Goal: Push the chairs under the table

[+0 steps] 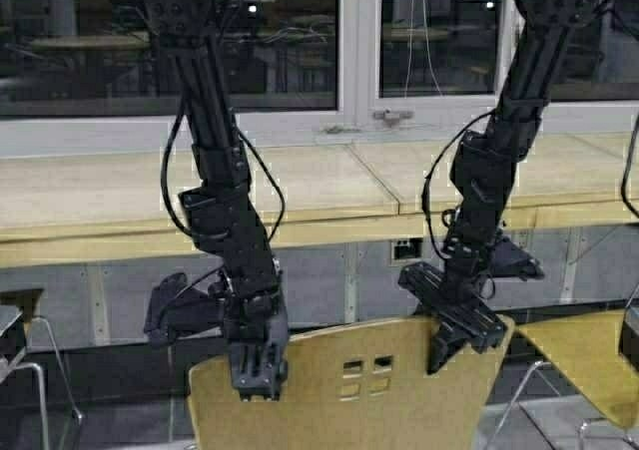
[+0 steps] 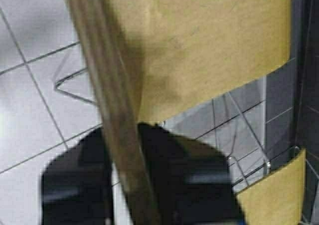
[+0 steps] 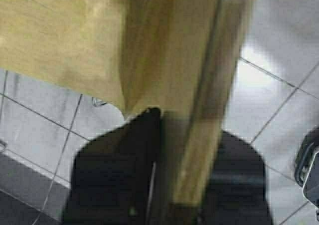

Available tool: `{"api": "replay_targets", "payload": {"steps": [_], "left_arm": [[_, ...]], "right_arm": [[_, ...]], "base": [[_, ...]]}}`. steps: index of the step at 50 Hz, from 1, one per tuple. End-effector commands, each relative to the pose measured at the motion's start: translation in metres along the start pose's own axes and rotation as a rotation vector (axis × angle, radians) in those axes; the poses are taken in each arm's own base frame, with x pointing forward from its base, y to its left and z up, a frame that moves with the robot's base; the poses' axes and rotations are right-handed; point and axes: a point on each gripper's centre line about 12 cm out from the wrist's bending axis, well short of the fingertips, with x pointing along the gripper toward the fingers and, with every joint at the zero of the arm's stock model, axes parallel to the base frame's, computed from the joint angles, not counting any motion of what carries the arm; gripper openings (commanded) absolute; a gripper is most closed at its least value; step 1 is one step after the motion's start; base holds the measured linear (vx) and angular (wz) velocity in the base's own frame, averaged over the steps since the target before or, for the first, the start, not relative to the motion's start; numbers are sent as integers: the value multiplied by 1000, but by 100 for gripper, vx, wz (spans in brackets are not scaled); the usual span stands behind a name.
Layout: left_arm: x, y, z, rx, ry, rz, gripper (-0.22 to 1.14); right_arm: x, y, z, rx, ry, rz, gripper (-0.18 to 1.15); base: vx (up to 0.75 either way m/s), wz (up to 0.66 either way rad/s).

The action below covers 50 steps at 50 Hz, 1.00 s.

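Straddling the backrest's top edge at lower centre, the left gripper (image 1: pixel 258 375) and right gripper (image 1: pixel 454 335) each clasp the chair (image 1: pixel 349 390), so push evenly, keeping it square toward the table (image 1: pixel 300 186) above.

The left hand (image 1: pixel 256 375) is straddling the top edge of the chair's backrest (image 1: pixel 349 390) at its left corner, one finger on each face. The right hand (image 1: pixel 451 332) is sitting the same way on the right corner. The cutouts (image 1: pixel 367 376) are lying between the two hands. Beyond both hands the bench (image 1: pixel 300 186) is running crosswise, a window (image 1: pixel 300 41) behind it. A second chair (image 1: pixel 589 365) is standing right of the right hand.
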Motion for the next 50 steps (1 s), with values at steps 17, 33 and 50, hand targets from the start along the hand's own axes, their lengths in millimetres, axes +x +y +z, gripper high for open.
{"api": "replay_targets", "payload": {"steps": [17, 33, 50], "left_arm": [[-15, -11, 49, -43, -86, -6, 7], [-27, -18, 63, -52, -103, -17, 7], [-24, -26, 58, -30, -86, -41, 7]], "right_arm": [[-1, 29, -21, -177, -3, 49, 4], [-6, 30, -43, -216, 25, 38, 4], [-7, 32, -41, -211, 15, 47, 4]], "base": [[14, 1], [21, -5], [20, 14]]}}
